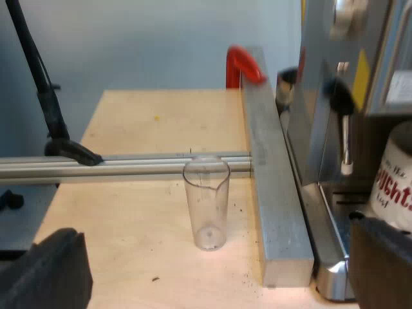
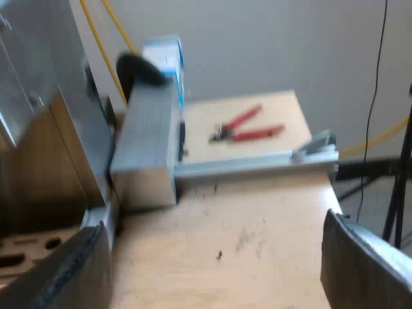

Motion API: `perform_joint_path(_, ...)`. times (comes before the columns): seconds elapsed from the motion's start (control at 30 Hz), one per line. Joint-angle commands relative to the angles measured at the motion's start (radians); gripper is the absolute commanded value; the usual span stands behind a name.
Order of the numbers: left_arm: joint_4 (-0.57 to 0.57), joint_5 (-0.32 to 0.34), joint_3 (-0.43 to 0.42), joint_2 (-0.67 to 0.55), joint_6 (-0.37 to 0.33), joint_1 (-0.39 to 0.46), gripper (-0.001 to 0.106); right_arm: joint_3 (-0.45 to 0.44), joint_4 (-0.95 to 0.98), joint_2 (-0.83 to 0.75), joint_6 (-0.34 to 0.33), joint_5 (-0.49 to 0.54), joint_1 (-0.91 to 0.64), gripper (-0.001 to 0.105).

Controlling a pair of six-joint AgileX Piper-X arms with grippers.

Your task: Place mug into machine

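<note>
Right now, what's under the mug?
The mug stands over the espresso machine's slotted drip tray. A finger of my left gripper covers the mug's base, so whether it rests on the tray cannot be seen.

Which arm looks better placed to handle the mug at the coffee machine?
Probably left: the mug stands at the espresso machine front, close by a finger of the open left gripper. The right gripper, also open, hangs over the table beside the machine.
</note>
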Motion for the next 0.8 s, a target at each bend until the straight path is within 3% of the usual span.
perform_joint_path(0.03, -0.042, -0.018, 0.026, -0.136, -0.003, 0.002, 0.082, 0.052, -0.012, -0.037, -0.013, -0.003, 0.001, 0.069)
perform_joint_path(0.13, -0.074, -0.018, 0.145, -0.136, -0.003, 0.002, 0.082, 0.117, -0.012, -0.035, -0.013, -0.003, 0.001, 0.069)
perform_joint_path(0.27, -0.086, -0.018, 0.186, -0.135, -0.003, 0.002, 0.082, 0.164, -0.026, -0.036, -0.013, -0.003, 0.001, 0.069)
perform_joint_path(0.53, -0.091, -0.014, 0.188, -0.135, -0.003, 0.002, 0.082, 0.168, -0.036, -0.036, -0.013, -0.003, 0.001, 0.069)
perform_joint_path(0.8, -0.091, 0.05, 0.188, -0.135, -0.003, 0.002, 0.082, 0.168, -0.036, -0.036, -0.013, -0.003, 0.001, 0.069)
